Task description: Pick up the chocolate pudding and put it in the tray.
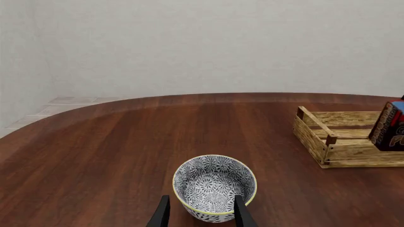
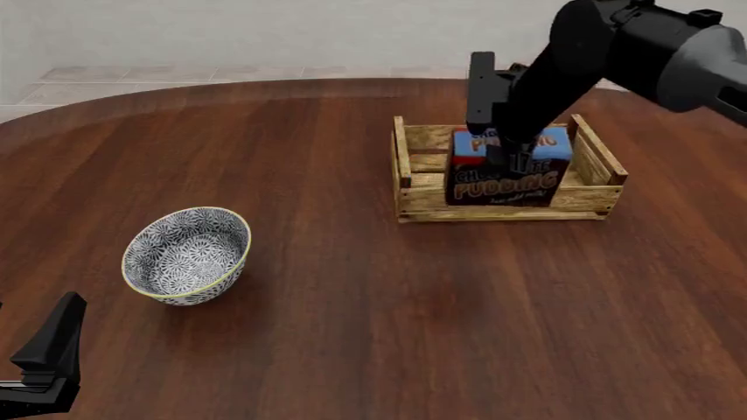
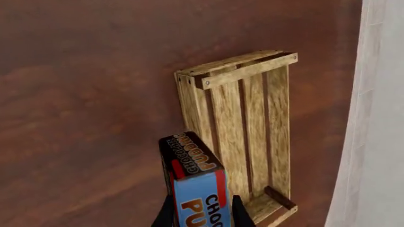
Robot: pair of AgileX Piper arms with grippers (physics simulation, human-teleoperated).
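The chocolate pudding [image 2: 509, 173] is a dark brown carton with orange lettering and a blue and red top. My right gripper [image 2: 515, 150] is shut on it from above. It hangs upright over the tray [image 2: 407, 175], a shallow crate of light wooden slats at the far right of the table. Whether it touches the tray floor is unclear. The right wrist view shows the chocolate pudding [image 3: 194, 179] between my right gripper's [image 3: 200, 213] fingers, with the tray [image 3: 252, 118] below. My left gripper [image 1: 202, 215] is open near the table's front left, with nothing in it.
A blue-and-white patterned bowl [image 2: 188, 255] stands on the left part of the dark wooden table [image 2: 350, 306], just ahead of the left gripper [image 2: 47, 354]. The right arm [image 2: 631, 44] reaches in from the upper right. A pale wall lies beyond the table's far edge.
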